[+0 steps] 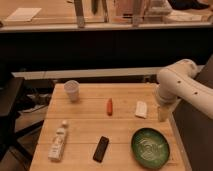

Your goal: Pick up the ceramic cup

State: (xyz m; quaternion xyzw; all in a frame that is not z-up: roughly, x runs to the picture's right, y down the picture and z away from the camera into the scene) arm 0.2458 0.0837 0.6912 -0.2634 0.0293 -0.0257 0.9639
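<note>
Slatted wooden table [85, 127], viewed from above and in front; clock positions taken from table centre, 12 toward the far edge. At 8, near the left edge: white bottle [58, 142], lying flat, cap toward the far side. At 10 to 11, near the far left corner: ceramic cup [72, 90], upright, mouth up, whitish-grey, no handle, standing alone on bare wood, well apart from everything else, nothing touching it. At 6, near the front edge: flat black slab [101, 149], long axis running roughly 1 to 7, right of the bottle and not touching it. Close to centre, slightly toward 12: small orange-red stick [109, 106], length pointing 12 to 6. At 2: small white block [141, 109], lying flat, near the stick but apart from it. At 4 to 5, front right corner: green bowl [150, 147], upright, far wider than the cup, pale pattern inside. At 3, at the right table edge: gripper [163, 114], pointing down at the end of a white arm [182, 82] bent in from the right; fingers apart, holding nothing, just right of the block, farther back than the bowl. From the gripper, cup at about 10, across nearly the whole table width. Behind the table: dark wall, then a pale counter [30, 15] along the top.
</note>
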